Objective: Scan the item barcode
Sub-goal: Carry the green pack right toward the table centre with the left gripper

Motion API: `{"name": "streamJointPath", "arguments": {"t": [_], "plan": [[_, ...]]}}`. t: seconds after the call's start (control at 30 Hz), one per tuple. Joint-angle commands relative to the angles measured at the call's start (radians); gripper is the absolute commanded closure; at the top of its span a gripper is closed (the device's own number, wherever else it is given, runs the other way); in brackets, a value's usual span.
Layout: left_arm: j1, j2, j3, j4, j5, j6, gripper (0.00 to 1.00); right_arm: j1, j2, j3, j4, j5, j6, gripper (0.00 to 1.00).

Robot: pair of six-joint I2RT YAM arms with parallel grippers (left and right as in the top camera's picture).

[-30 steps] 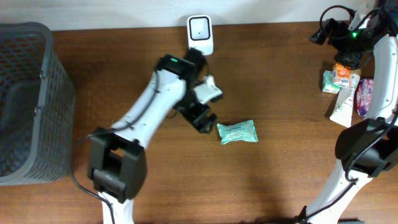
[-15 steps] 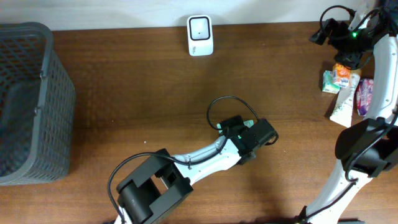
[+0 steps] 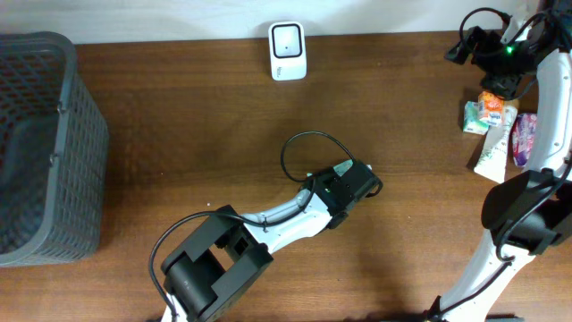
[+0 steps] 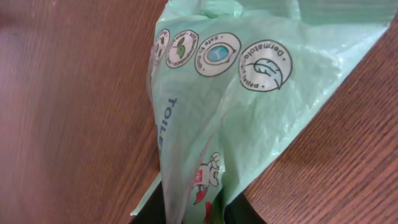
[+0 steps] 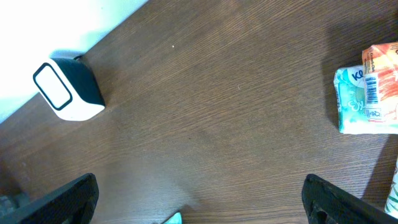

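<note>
The item is a pale green plastic packet [image 4: 249, 93] with round printed badges, and it fills the left wrist view. My left gripper [image 4: 199, 214] is shut on its near end, the film bunched between the two dark fingers [image 4: 149, 213]. From overhead, the left gripper [image 3: 349, 186] covers the packet at mid-table. No barcode shows on the face I see. The white scanner [image 3: 288, 50] stands at the table's back edge and also shows in the right wrist view, scanner [image 5: 68, 90]. My right gripper [image 5: 199, 199] hangs open over bare wood at the far right.
A dark mesh basket [image 3: 36, 152] fills the left side. A pile of other packets [image 3: 496, 121] lies at the right edge, below the right arm, one packet [image 5: 367, 93] showing a barcode. A black cable [image 3: 299, 152] loops above the left arm.
My left arm swung from near the scanner down over the green packet, and its jaws went from open to shut on it. The right arm has not moved.
</note>
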Motion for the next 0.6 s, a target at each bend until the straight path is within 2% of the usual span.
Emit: {"name": "streamJointPath", "arguments": {"t": [0.0,0.07,0.2,0.27,0.33,0.4,0.57], "plan": [[0.003,-0.063,0.043,-0.016,0.196,-0.060,1.00,0.005,0.007,0.004,0.000,-0.005,-0.003,0.01],[0.039,-0.110,0.044,-0.019,0.363,-0.125,1.00,0.005,0.007,0.004,0.000,-0.005,-0.003,0.01],[0.374,-0.171,0.043,0.004,1.159,-0.399,1.00,0.005,0.007,0.004,0.000,-0.005,-0.003,0.01],[0.574,-0.136,0.042,0.003,1.393,-0.534,1.00,0.005,0.007,0.004,0.000,-0.005,-0.003,0.01],[0.612,-0.091,0.040,0.003,1.469,-0.578,1.00,0.005,0.007,0.004,0.000,-0.005,-0.003,0.01],[0.589,0.003,0.040,0.003,1.523,-0.632,1.00,0.005,0.007,0.004,0.000,-0.005,-0.003,0.01],[0.555,0.151,0.040,0.004,1.508,-0.678,1.00,0.005,0.007,0.004,0.000,-0.005,-0.003,0.02]]}}
